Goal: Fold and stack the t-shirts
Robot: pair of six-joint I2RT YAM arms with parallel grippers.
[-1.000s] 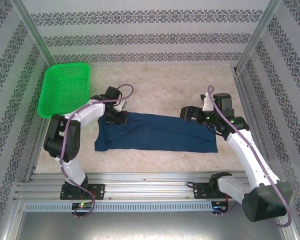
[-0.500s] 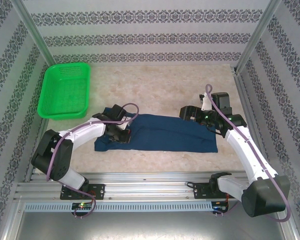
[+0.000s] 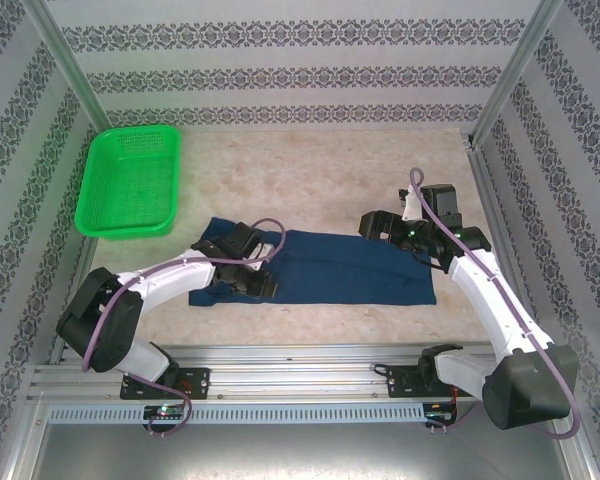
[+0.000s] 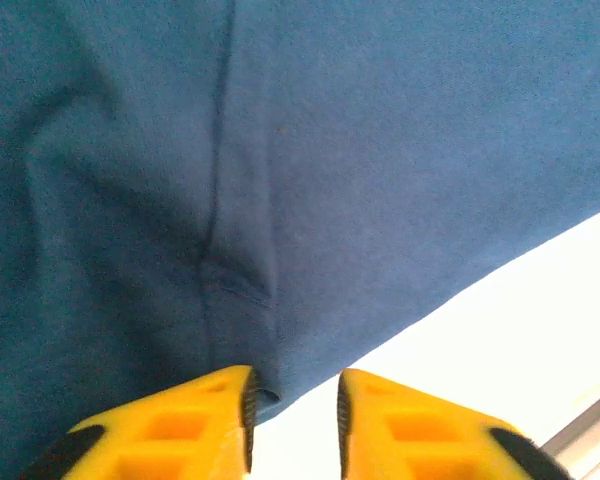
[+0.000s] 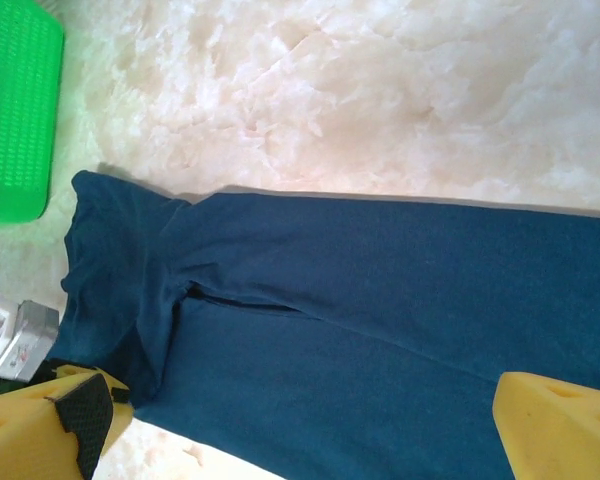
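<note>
On the counter the navy t-shirt is lying as a narrow band, seemingly folded lengthwise with crosswise folds and stacking yet to do, while the right jaws are hanging wide open over its right part and the left jaws, slightly parted, are gripping nothing at its near hem.

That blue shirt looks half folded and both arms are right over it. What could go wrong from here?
1. The left arm's fingers stand slightly apart right at the near edge of the t-shirt. Closing there might catch only one layer, and the fold could slip open.
2. The right arm's fingers hover wide open above the other part, so nothing pins it if the cloth gets dragged.
</note>
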